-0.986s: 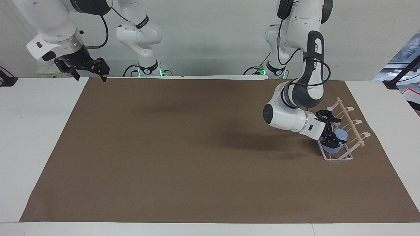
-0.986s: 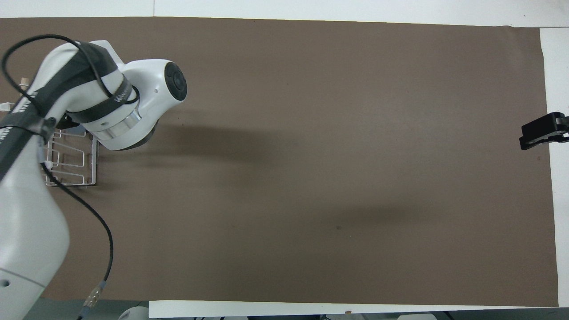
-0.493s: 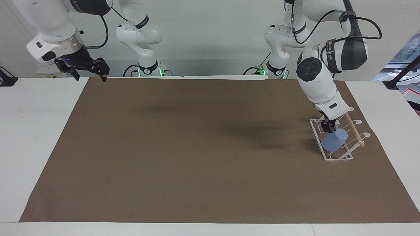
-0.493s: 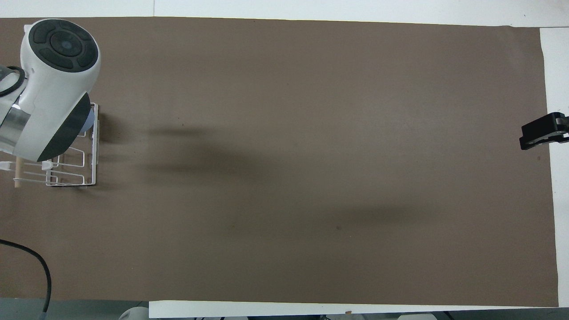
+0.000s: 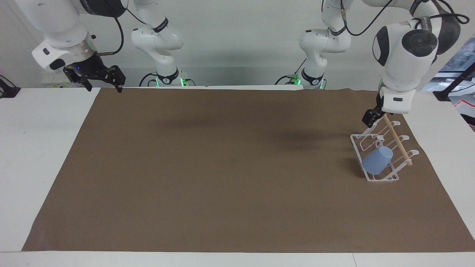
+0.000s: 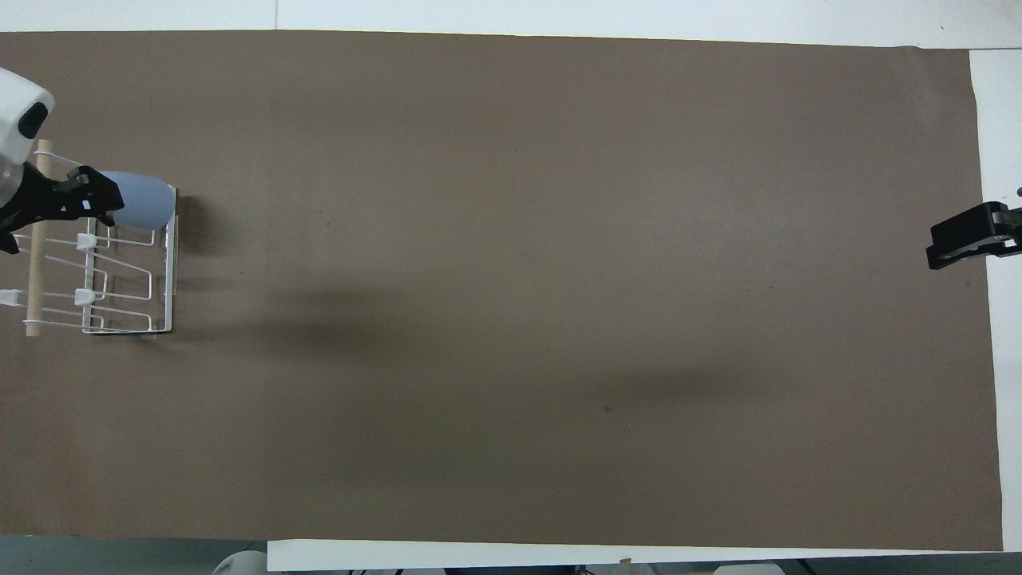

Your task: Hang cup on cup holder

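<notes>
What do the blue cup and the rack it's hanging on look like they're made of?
The cup looks like matte plastic: flat, even blue with no glare. The rack seems to be white-coated wire, judging by its thin bent loops. The rod across its top looks like bare light wood.

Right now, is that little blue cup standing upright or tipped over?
Tipped. The cup lies slanted on a prong of the cup holder, its wide end toward the table's middle, with nothing gripping it.

One cup (image 5: 377,160), one cup holder (image 5: 386,146), one brown mat (image 5: 222,167), two hands: left (image 5: 372,115), right (image 5: 99,77).
</notes>
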Motion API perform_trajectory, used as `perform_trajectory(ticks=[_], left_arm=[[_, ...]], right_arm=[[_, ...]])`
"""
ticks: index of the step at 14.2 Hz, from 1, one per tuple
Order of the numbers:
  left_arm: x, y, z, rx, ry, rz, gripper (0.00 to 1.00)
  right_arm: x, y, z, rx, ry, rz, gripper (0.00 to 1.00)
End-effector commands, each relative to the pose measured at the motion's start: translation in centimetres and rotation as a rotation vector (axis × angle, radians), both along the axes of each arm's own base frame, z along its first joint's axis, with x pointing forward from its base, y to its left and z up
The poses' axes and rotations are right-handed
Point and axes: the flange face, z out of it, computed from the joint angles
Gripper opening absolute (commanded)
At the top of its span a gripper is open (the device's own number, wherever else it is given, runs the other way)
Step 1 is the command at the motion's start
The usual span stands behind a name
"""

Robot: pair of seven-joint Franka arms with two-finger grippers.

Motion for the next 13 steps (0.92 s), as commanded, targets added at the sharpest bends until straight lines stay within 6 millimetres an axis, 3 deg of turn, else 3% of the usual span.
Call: perform_trajectory(ticks=[1, 3, 5, 13], left_arm=[[-1.6, 0.3, 1.1, -0.114, 0.1, -0.133, 1.0], [-1.2, 1.2, 4.0, -0.253, 0.079, -0.207, 1.0], [-0.9, 1.1, 6.2, -0.275, 0.059, -0.268, 1.0], [-0.4, 1.8, 8.5, -0.296, 0.045, -0.325, 1.0]], right_arm=[[-0.3, -0.4, 0.1, 0.032, -0.021, -0.01, 0.99], [-0.3, -0.2, 0.1, 0.03, -0.02, -0.008, 0.99], [-0.3, -0.4, 0.1, 0.031, -0.02, -0.011, 0.99], [-0.4, -0.3, 0.0, 0.032, -0.015, -0.01, 0.99]])
